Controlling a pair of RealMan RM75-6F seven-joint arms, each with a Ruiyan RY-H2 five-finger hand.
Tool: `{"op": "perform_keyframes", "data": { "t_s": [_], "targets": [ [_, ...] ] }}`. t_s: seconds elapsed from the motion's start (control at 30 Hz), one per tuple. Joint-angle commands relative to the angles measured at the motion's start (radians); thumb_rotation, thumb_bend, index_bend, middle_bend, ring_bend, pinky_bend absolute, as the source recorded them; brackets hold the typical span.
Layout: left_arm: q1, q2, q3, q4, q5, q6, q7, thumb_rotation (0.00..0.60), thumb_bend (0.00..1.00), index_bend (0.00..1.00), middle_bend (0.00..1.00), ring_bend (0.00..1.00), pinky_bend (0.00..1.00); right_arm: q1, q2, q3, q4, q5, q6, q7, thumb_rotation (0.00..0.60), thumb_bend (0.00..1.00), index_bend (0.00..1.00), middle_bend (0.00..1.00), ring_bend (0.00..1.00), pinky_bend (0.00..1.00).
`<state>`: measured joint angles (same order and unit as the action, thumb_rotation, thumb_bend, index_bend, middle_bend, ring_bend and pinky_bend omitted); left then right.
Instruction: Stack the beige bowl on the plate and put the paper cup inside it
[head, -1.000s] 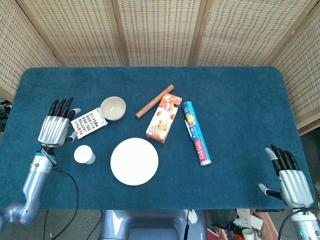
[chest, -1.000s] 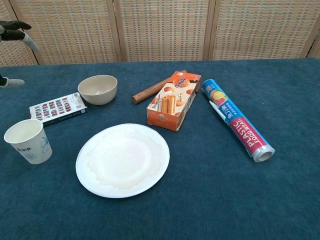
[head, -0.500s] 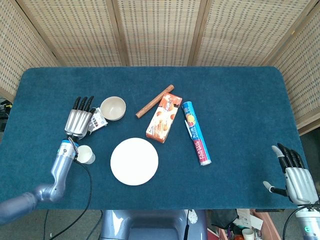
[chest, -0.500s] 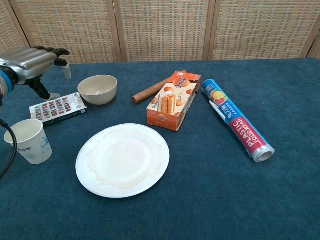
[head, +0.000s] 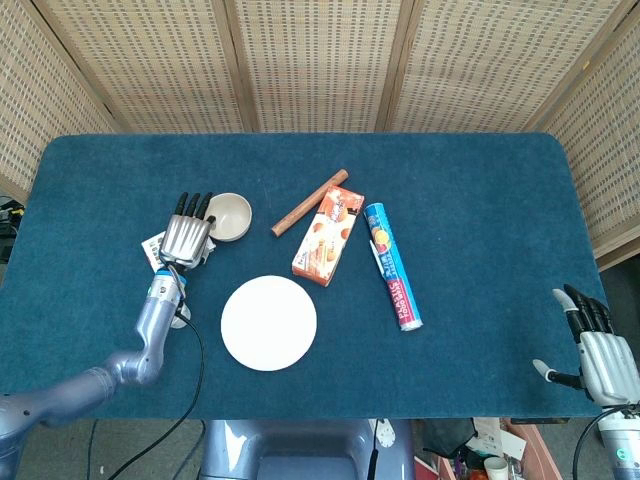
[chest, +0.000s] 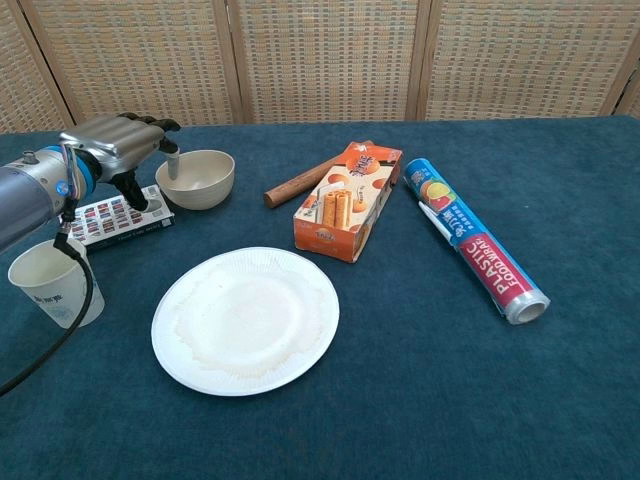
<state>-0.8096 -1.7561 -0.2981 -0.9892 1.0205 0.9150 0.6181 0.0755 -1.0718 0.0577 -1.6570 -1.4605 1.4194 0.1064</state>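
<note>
The beige bowl (head: 231, 215) (chest: 197, 177) stands upright on the blue table, left of centre. My left hand (head: 186, 238) (chest: 118, 145) hovers just left of it with fingers apart, holding nothing, fingertips near the bowl's rim. The white plate (head: 268, 322) (chest: 246, 318) lies flat near the front edge. The paper cup (chest: 52, 282) stands upright left of the plate; in the head view my left forearm hides most of it. My right hand (head: 599, 353) hovers open at the table's front right corner, far from everything.
A patterned card box (chest: 115, 215) lies under my left hand. A brown stick (head: 309, 202), an orange snack box (head: 328, 234) and a blue plastic-wrap roll (head: 393, 265) lie right of the bowl. Wicker screens stand behind the table.
My left hand has swept rightward from the table's left side to just beside the bowl. My right hand has moved slightly back toward the front right corner.
</note>
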Motion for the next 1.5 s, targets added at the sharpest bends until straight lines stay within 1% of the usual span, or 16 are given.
{"op": "perform_keyframes", "data": {
  "t_s": [0.03, 0.23, 0.33, 0.4, 0.47, 0.57, 0.67, 0.83, 1.07, 1.23, 1.33, 1.4, 1.5],
  "targets": [
    [-0.029, -0.032, 0.001, 0.046, 0.0, -0.016, -0.01, 0.6, 0.3, 0.41, 0.05, 0.0, 0.0, -0.003, 0.002, 0.002, -0.002, -0.001, 0.009, 0.002, 0.6, 0.15, 0.0, 0.0, 0.0, 0.0],
    [-0.065, -0.085, -0.001, 0.143, -0.009, -0.04, -0.021, 0.6, 0.3, 0.43, 0.06, 0.0, 0.0, -0.005, 0.002, 0.002, -0.002, -0.001, 0.01, 0.004, 0.6, 0.15, 0.0, 0.0, 0.0, 0.0],
    [-0.072, -0.098, -0.004, 0.163, -0.016, -0.048, -0.029, 0.6, 0.31, 0.44, 0.06, 0.0, 0.0, -0.004, 0.001, 0.004, -0.001, 0.003, 0.009, 0.005, 0.6, 0.15, 0.0, 0.0, 0.0, 0.0],
    [-0.078, -0.112, -0.004, 0.187, -0.019, -0.055, -0.037, 0.6, 0.33, 0.45, 0.07, 0.0, 0.0, -0.005, 0.0, 0.006, 0.002, 0.007, 0.01, 0.006, 0.6, 0.15, 0.0, 0.0, 0.0, 0.0],
    [-0.081, -0.126, -0.002, 0.211, -0.02, -0.06, -0.044, 0.6, 0.38, 0.47, 0.07, 0.0, 0.01, -0.005, -0.001, 0.006, 0.004, 0.009, 0.01, 0.008, 0.6, 0.15, 0.0, 0.0, 0.0, 0.0],
    [-0.084, -0.14, 0.004, 0.238, -0.011, -0.061, -0.059, 0.6, 0.42, 0.49, 0.08, 0.0, 0.01, -0.004, -0.002, 0.006, 0.005, 0.007, 0.008, 0.006, 0.6, 0.15, 0.0, 0.0, 0.0, 0.0],
    [-0.082, -0.147, 0.013, 0.254, 0.002, -0.052, -0.072, 0.6, 0.43, 0.53, 0.09, 0.0, 0.02, -0.003, -0.003, 0.005, 0.004, 0.005, 0.006, 0.004, 0.6, 0.15, 0.0, 0.0, 0.0, 0.0],
    [-0.077, -0.147, 0.019, 0.26, 0.016, -0.041, -0.087, 0.6, 0.44, 0.55, 0.1, 0.0, 0.02, -0.004, -0.004, 0.004, 0.003, 0.001, 0.008, 0.001, 0.6, 0.15, 0.0, 0.0, 0.0, 0.0],
    [-0.066, -0.127, 0.019, 0.232, 0.036, -0.009, -0.108, 0.6, 0.44, 0.58, 0.1, 0.0, 0.02, -0.005, -0.003, 0.003, -0.002, -0.005, 0.015, -0.001, 0.6, 0.15, 0.0, 0.0, 0.0, 0.0],
    [-0.051, -0.094, 0.023, 0.181, 0.052, 0.023, -0.112, 0.6, 0.46, 0.58, 0.1, 0.0, 0.02, -0.009, -0.001, 0.001, -0.006, -0.014, 0.025, -0.002, 0.6, 0.15, 0.0, 0.0, 0.0, 0.0],
    [-0.038, -0.059, 0.027, 0.123, 0.071, 0.054, -0.114, 0.6, 0.46, 0.59, 0.1, 0.0, 0.02, -0.009, -0.002, 0.0, -0.008, -0.019, 0.028, -0.004, 0.6, 0.15, 0.0, 0.0, 0.0, 0.0],
    [-0.024, -0.022, 0.03, 0.059, 0.099, 0.101, -0.121, 0.6, 0.46, 0.59, 0.1, 0.0, 0.02, -0.009, -0.001, -0.001, -0.011, -0.026, 0.031, -0.006, 0.6, 0.14, 0.0, 0.0, 0.0, 0.0],
    [-0.005, 0.023, 0.039, -0.02, 0.128, 0.142, -0.125, 0.6, 0.46, 0.6, 0.1, 0.0, 0.02, -0.011, -0.002, -0.002, -0.014, -0.031, 0.037, -0.011, 0.6, 0.15, 0.0, 0.0, 0.0, 0.0]
  ]
}}
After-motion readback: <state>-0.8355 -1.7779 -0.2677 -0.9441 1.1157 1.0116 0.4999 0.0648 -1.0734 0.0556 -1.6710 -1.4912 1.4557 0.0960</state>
